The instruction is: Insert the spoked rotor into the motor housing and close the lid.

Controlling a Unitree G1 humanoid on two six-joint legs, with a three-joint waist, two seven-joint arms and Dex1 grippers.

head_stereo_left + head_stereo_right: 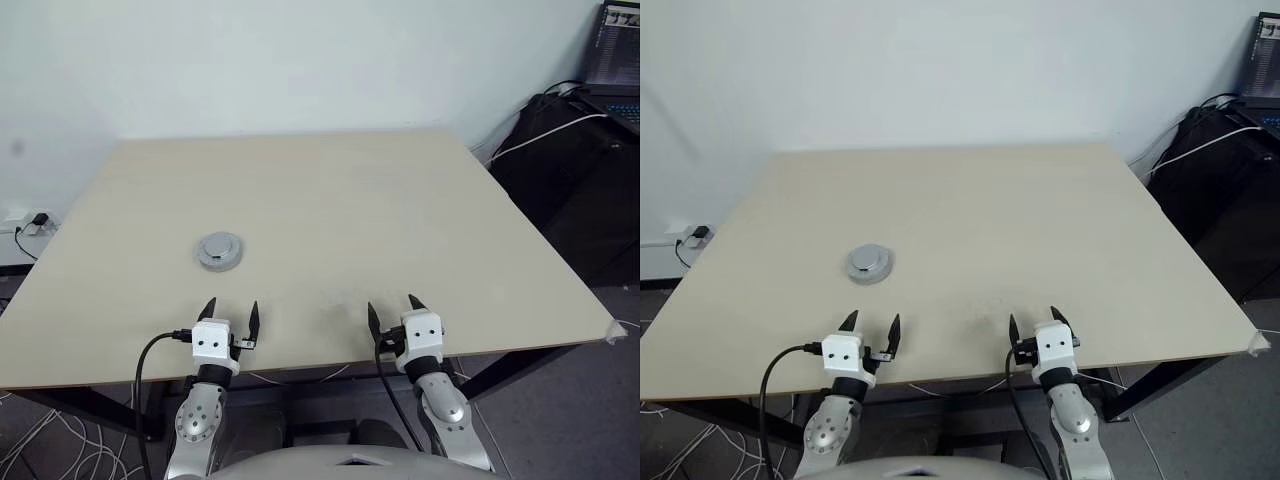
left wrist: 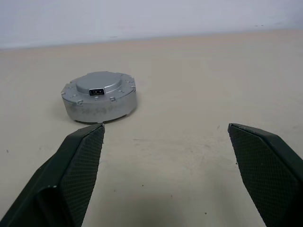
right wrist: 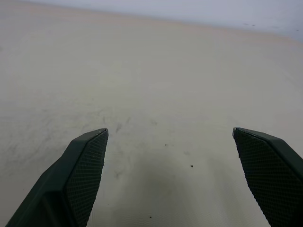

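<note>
Pale wood table [image 1: 330,210] stands against a plain white wall; dark bags, cables and a laptop sit on the floor and shelf off its right side. One assembled silver-grey round unit rests on the table's left half: the lid [image 2: 100,84], with notched edge, small screws and a dark rectangular socket on its raised centre, sits closed on top of the motor housing [image 2: 97,108]; the spoked rotor cannot be seen with the lid closed over the housing. Left gripper [image 1: 232,312] hovers at the near table edge, just in front of the unit and apart from it; fingers [image 2: 83,165] spread wide, nothing between them; the unit lies ahead of the gripper and slightly toward its left finger. Right gripper [image 1: 394,311] hovers at the near edge, well to the right of the unit; fingers [image 3: 85,165] likewise spread wide and empty, over bare, lightly scuffed tabletop.
</note>
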